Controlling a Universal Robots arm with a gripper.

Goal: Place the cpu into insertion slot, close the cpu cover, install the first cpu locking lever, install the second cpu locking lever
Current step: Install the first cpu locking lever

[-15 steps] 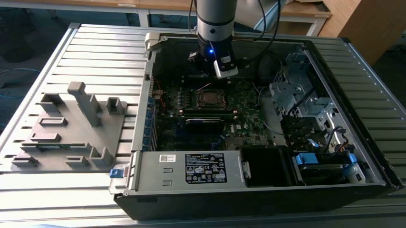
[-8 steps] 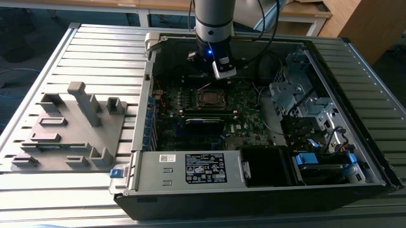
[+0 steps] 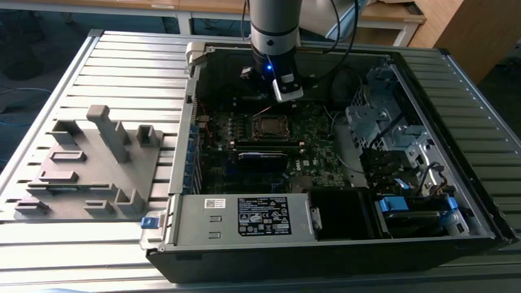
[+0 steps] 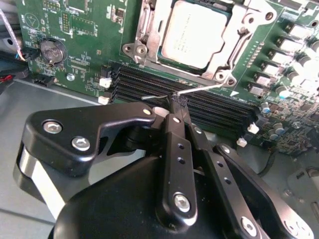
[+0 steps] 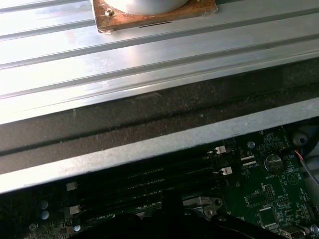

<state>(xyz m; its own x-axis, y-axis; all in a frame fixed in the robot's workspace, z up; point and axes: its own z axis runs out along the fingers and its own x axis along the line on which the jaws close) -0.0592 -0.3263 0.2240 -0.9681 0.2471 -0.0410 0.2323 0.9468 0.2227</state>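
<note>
Fingers drawn narrow meet the free end of a thin locking lever just beside the cpu cover, shut over the seated cpu. A slip could spring the wire loose, unlatched.

cpu: dull grey metal top. cover: shiny bare metal. lever: thin bright metal wire. gripper: smooth black, slight sheen. table: ribbed brushed aluminium.
</note>
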